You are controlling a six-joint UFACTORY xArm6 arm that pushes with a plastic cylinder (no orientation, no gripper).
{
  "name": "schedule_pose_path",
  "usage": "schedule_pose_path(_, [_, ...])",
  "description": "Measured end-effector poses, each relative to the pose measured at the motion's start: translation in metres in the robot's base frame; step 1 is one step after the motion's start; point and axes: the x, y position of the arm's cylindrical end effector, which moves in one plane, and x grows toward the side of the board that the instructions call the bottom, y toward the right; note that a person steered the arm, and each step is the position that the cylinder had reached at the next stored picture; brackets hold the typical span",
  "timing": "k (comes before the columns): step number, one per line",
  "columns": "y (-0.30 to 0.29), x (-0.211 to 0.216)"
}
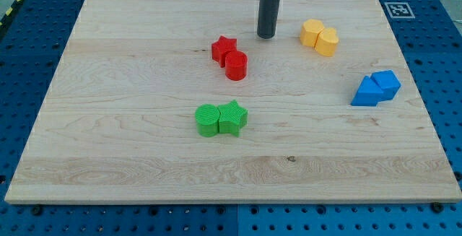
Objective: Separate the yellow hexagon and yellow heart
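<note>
The yellow hexagon [312,32] and the yellow heart [328,42] sit touching each other near the view's top right, the hexagon on the left and slightly higher. My tip [266,35] is the end of a dark rod coming down from the view's top. It rests on the board a short way to the left of the yellow hexagon, apart from it, and to the upper right of the red blocks.
A red star [224,48] and a red cylinder [236,66] touch near the centre. A green cylinder [208,119] and a green star [232,116] touch below them. Two blue blocks [376,88] sit at the right. The wooden board [108,142] ends in blue pegboard.
</note>
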Motion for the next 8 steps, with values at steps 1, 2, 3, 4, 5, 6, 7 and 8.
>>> schedule_pose_path(1, [0.0, 0.0])
schedule_pose_path(2, [0.003, -0.035])
schedule_pose_path(3, [0.047, -0.061])
schedule_pose_path(4, [0.099, -0.043])
schedule_pose_path(5, [0.119, -0.03])
schedule_pose_path(6, [0.119, -0.031])
schedule_pose_path(7, [0.111, -0.024])
schedule_pose_path(8, [0.1, -0.018])
